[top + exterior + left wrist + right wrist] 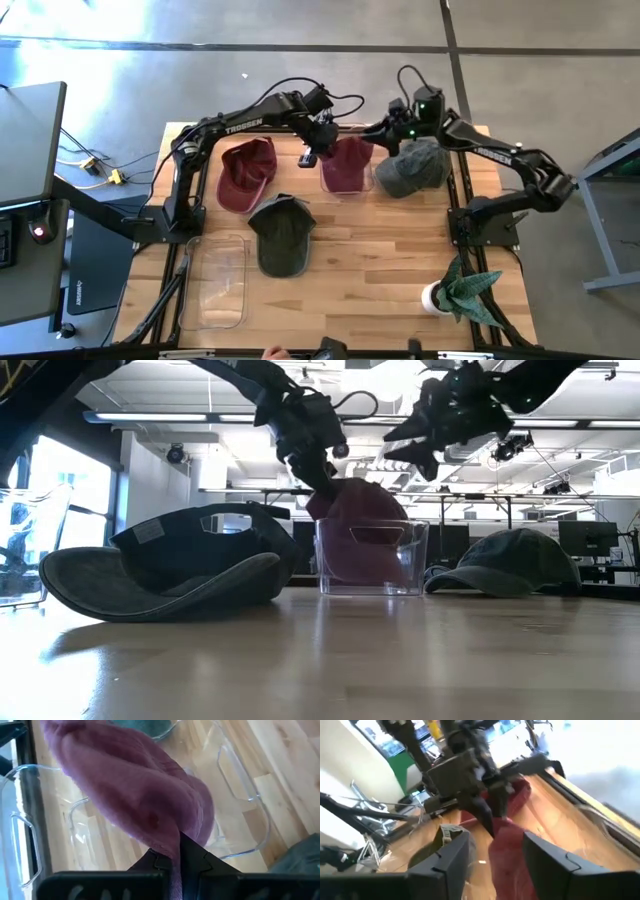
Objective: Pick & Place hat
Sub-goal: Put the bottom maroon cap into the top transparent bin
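Now maroon hat (347, 165) limp, crumpled over clear bin (372, 556); left hand (313, 150) pinching it, right hand (395, 128) apart above.

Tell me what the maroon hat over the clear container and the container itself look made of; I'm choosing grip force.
Maroon hat: soft woven cloth, probably washed cotton, matte; it sags and folds where the left claw pinches it. Clear container: rigid transparent plastic, perhaps glass, glossy; the hat shows through its walls and its rims catch highlights.

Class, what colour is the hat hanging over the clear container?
Maroon hat, clearest in the left wrist view.
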`<state>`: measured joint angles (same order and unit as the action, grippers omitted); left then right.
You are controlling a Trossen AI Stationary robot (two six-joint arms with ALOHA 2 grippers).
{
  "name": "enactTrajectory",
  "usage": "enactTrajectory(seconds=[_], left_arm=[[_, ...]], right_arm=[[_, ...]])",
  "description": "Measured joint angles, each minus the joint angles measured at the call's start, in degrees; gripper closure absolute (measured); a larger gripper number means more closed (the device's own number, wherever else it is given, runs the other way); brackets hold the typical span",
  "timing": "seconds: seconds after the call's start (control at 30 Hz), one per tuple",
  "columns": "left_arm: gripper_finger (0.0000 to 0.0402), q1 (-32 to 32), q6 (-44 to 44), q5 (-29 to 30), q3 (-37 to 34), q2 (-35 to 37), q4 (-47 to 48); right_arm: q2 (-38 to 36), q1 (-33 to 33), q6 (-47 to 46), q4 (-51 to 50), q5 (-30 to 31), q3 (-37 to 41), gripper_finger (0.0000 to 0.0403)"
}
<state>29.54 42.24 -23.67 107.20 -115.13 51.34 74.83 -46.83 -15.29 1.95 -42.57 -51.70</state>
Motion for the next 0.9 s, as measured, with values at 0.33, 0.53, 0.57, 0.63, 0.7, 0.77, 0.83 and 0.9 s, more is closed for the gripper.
enactTrajectory(seconds=[0.33,0.53,0.57,0.63,0.7,0.77,0.83,0.9], left_arm=[[0.0393,-1.90,0.17,6.65,0.00,0.00,-4.38],[0.0393,-2.60,1.92,8.12,0.00,0.02,-5.37],[0.0393,-2.67,2.05,8.85,0.00,0.02,-5.32],[0.0393,-2.70,2.24,9.54,0.00,0.02,-5.39],[0.0393,-2.71,2.60,9.39,0.00,0.02,-5.37],[0.0393,-2.60,3.20,9.10,0.00,0.02,-5.39],[0.0393,-2.60,4.46,9.10,0.00,-0.15,-5.46],[0.0393,-2.58,5.51,9.09,0.06,-1.21,-6.54]], right_arm=[[-0.23,-6.06,-0.68,-24.79,10.91,0.00,0.0290],[5.62,-7.28,-0.12,-27.56,19.76,0.00,0.0394],[6.81,-7.28,-0.12,-26.69,20.61,0.00,0.0392],[9.49,-7.27,-1.11,-23.40,20.36,0.00,0.0382],[11.56,-7.03,-2.68,-19.58,17.80,0.00,0.0380],[12.63,-6.68,-4.09,-15.53,14.01,0.00,0.0390],[12.91,-6.12,-4.35,-13.22,11.28,0.00,0.0399],[12.92,-5.46,-4.89,-12.28,10.10,0.00,0.0398]])
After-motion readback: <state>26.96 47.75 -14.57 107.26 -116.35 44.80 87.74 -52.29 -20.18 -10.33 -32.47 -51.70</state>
